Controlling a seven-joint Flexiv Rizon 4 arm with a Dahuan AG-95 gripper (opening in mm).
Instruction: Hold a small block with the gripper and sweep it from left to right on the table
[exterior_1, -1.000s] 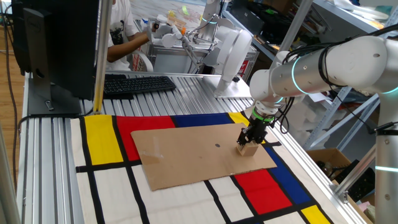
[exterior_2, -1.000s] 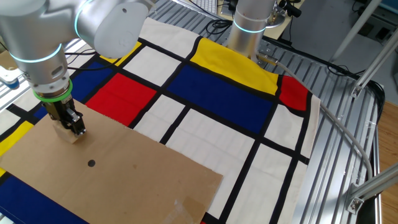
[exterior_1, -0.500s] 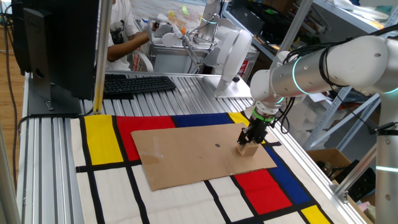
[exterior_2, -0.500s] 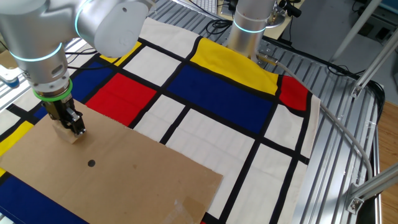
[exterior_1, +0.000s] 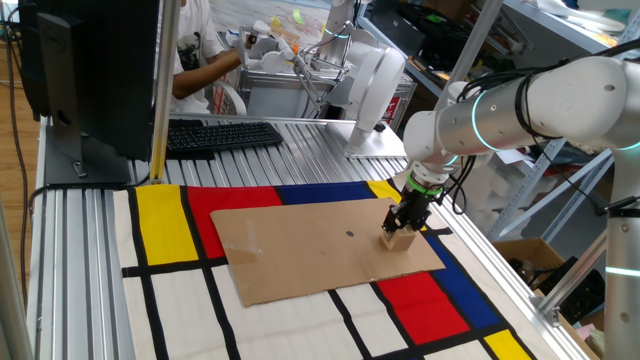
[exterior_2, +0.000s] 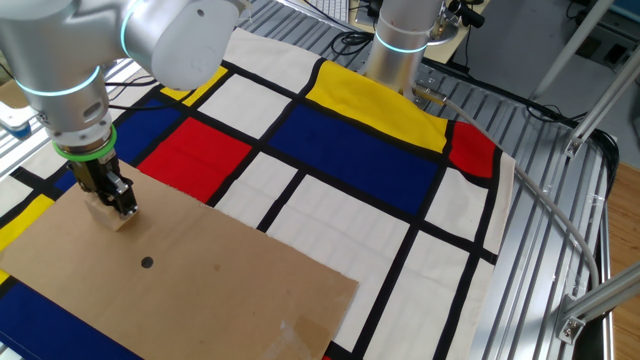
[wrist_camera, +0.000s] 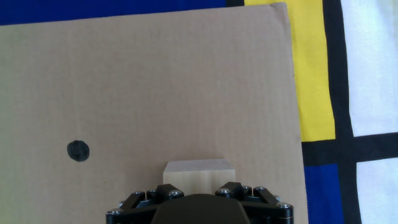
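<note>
The small block (exterior_1: 399, 240) is a light tan wooden cube resting on the brown cardboard sheet (exterior_1: 320, 245) near its right end. My black gripper (exterior_1: 403, 225) with the green ring is shut on the small block from above. In the other fixed view the gripper (exterior_2: 113, 203) holds the block (exterior_2: 111, 214) at the sheet's (exterior_2: 190, 290) left edge. In the hand view the block (wrist_camera: 198, 173) sits between the jaws, on the cardboard (wrist_camera: 155, 87) near its edge. The table (exterior_1: 300, 140) is ribbed aluminium under a coloured mat (exterior_1: 165, 225).
A black dot (wrist_camera: 78, 150) marks the cardboard to the left of the block. A keyboard (exterior_1: 220, 135) and monitor (exterior_1: 90, 70) stand at the table's back. A second robot base (exterior_2: 397, 45) stands beyond the mat. A person (exterior_1: 200, 60) sits behind the table.
</note>
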